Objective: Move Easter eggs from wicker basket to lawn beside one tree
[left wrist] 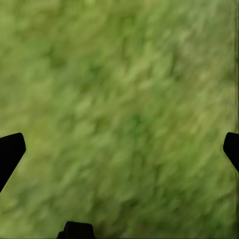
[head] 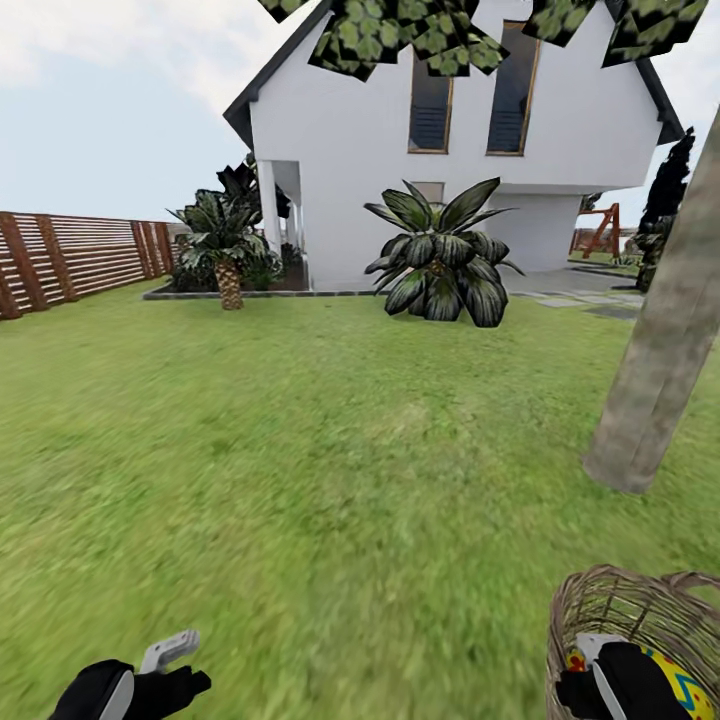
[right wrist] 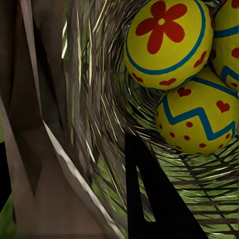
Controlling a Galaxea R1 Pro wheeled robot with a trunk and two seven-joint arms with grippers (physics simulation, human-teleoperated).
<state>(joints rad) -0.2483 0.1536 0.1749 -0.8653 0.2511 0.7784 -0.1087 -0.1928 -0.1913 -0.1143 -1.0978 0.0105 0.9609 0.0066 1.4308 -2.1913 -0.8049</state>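
Observation:
The wicker basket (head: 600, 603) is held up over the lawn (head: 330, 450) at the lower right, a short way in front of the tree (head: 660, 350). My right gripper (head: 620, 682) grips its woven wall, beside a yellow Easter egg (head: 683, 687). The right wrist view looks into the basket's woven wall (right wrist: 94, 99) at three Easter eggs, one (right wrist: 164, 42) with a red flower, one (right wrist: 196, 117) with a blue zigzag, and one (right wrist: 230, 35) at the edge. One black finger (right wrist: 159, 209) shows close below them; wicker hides the other. My left gripper (head: 185, 665) (left wrist: 119, 149) hangs open over bare grass.
A white house (head: 450, 180) stands across the lawn with a broad-leafed bush (head: 440, 260) and a short palm (head: 228, 250) before it. A wooden fence (head: 70, 255) runs along the left. Grey paving (head: 590, 298) lies beside the house at the right.

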